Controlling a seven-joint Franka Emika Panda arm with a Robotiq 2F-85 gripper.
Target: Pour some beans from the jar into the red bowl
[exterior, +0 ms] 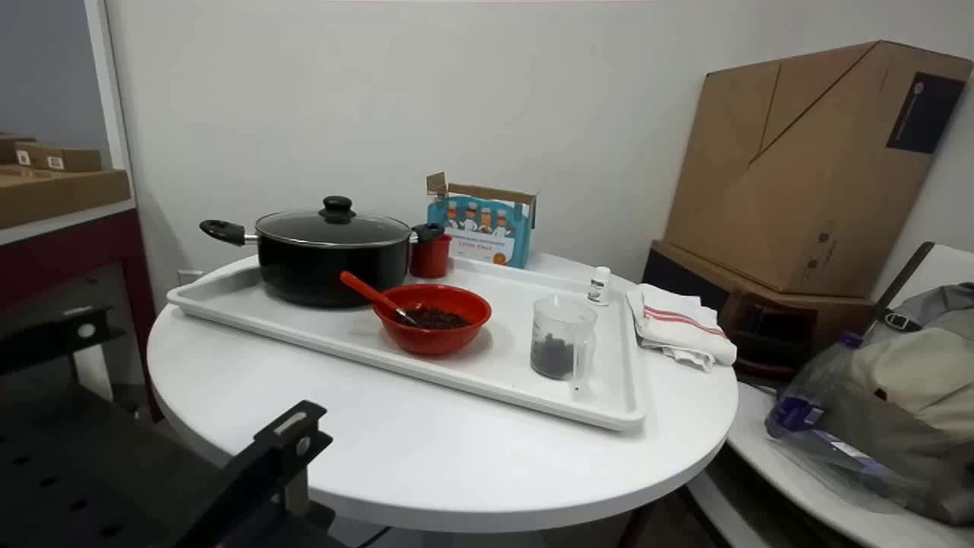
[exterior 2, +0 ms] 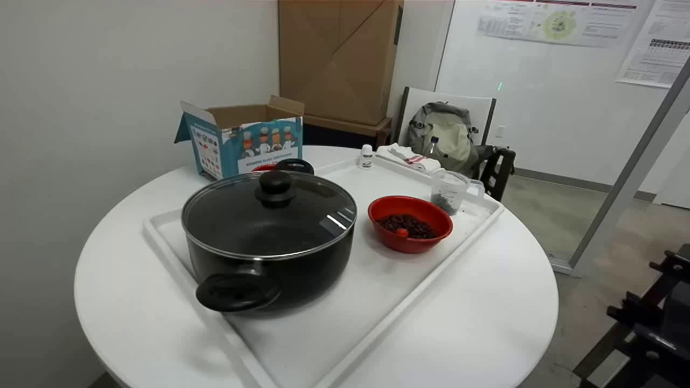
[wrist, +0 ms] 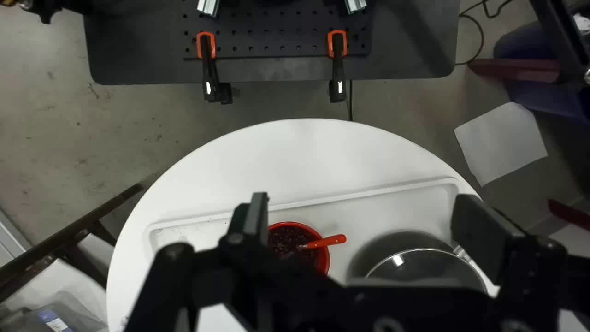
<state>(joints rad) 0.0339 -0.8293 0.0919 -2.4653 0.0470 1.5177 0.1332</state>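
The gripper [wrist: 362, 226] gapes wide, holding nothing. In both exterior views the jar [exterior: 561, 327], dark beans [exterior: 553, 356] at its bottom, stands upright on the tray [exterior: 510, 293], right of the red bowl [exterior: 434, 342], where a red-handled utensil [exterior: 369, 291] rests in more dark beans [exterior: 437, 318].

The blurred end effector [wrist: 364, 219] is black, with dark-grey blocky pads [wrist: 479, 237] and seemingly round bolts [wrist: 386, 325].
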